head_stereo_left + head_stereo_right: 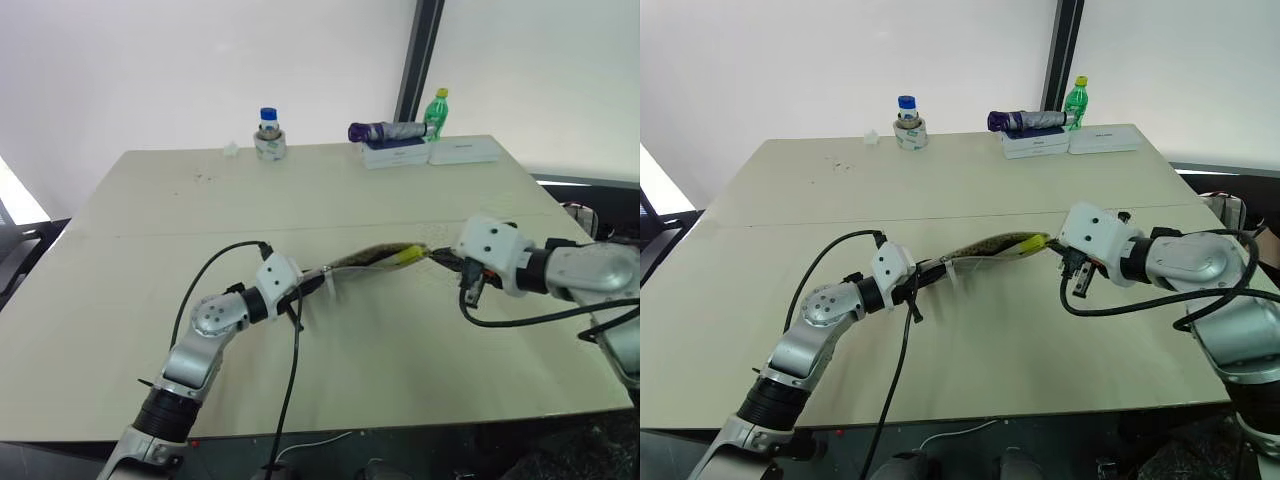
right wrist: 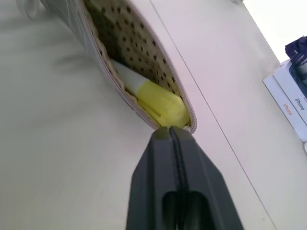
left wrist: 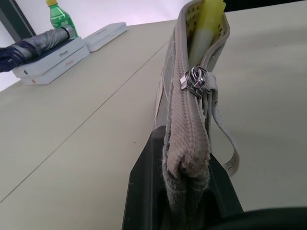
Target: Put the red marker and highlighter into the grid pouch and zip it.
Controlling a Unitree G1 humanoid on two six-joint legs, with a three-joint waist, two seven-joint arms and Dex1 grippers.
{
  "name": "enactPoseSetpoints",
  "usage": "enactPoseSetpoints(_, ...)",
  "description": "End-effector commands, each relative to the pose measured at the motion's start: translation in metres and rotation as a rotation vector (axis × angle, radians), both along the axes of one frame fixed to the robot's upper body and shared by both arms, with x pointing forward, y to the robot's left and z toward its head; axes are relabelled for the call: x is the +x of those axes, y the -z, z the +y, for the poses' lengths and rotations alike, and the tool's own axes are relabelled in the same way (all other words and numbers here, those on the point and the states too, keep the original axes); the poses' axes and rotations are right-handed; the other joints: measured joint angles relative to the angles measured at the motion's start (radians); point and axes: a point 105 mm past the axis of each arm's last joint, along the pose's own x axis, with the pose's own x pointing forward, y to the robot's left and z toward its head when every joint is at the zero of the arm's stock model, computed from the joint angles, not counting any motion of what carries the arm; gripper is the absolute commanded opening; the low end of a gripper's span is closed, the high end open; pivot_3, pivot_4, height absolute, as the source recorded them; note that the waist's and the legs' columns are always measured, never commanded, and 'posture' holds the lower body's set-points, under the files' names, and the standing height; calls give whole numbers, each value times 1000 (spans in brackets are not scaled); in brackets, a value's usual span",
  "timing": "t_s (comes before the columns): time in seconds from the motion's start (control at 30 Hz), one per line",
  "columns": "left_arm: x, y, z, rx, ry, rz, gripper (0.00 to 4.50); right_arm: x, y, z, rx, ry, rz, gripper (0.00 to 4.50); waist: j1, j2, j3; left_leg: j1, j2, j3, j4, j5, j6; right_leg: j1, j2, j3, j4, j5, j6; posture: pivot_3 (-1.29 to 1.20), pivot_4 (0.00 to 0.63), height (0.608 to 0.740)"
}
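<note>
I see the grid pouch [image 1: 372,257] stretched between my two arms above the pale surface [image 1: 300,200]. My left pincer [image 1: 308,284] grips its near end, and my right pincer [image 1: 440,258] meets its far end, where the highlighter [image 1: 408,255] pokes out yellow. At the far edge stand a blue-capped jar [image 1: 268,135], white boxes [image 1: 430,152] and a green bottle [image 1: 436,112].

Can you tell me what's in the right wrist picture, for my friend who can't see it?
A yellow highlighter lies inside the open grid pouch, whose lining is tan with dark dots. The right gripper has its two black fingers shut together, right at the pouch's open end. The pouch is held above a pale table.
</note>
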Motion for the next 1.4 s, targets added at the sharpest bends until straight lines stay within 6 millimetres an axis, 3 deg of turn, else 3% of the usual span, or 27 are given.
enactPoseSetpoints(0.03, -4, -16, -3, -15, 24, -70, 0, 3, -6, 8, 3, -12, -64, 43, 0, 0, 0, 0, 0, 0, 0, 0, 0, 0, 0, 0, 0, 0, 0, 0, 150, 740)
enactPoseSetpoints(0.47, -8, -14, -4, -34, 51, -19, 0, -2, 0, 30, 15, -84, -73, 43, 0, 0, 0, 0, 0, 0, 0, 0, 0, 0, 0, 0, 0, 0, 0, 0, 150, 740)
enactPoseSetpoints(0.87, 6, -36, -6, -378, 97, 391, 0, -17, -24, 42, 232, -122, -42, 43, 0, -1, 0, 0, 0, 0, 0, 0, 0, 0, 0, 0, 0, 0, 0, 0, 150, 740)
enactPoseSetpoints(0.97, 9, -44, -5, -422, 107, 421, 0, -21, -22, 50, 305, -126, -7, 833, -1, -1, 0, 0, 0, 0, 0, 0, 0, 0, 0, 0, 0, 0, 0, 0, 150, 740)
enactPoseSetpoints(1.03, 10, -45, -5, -409, 107, 412, 0, -18, -19, 56, 368, -102, 0, 1732, -3, -1, 0, 0, 0, 0, 0, 0, 0, 0, 0, 0, 0, 0, 0, 0, 150, 740)
enactPoseSetpoints(1.4, 17, -37, -14, -315, 63, 349, 0, -16, -5, 91, 650, -52, 134, 1732, 0, -1, 0, 0, 0, -1, 0, 1, -1, -1, 0, 0, 0, 0, 0, 0, 150, 740)
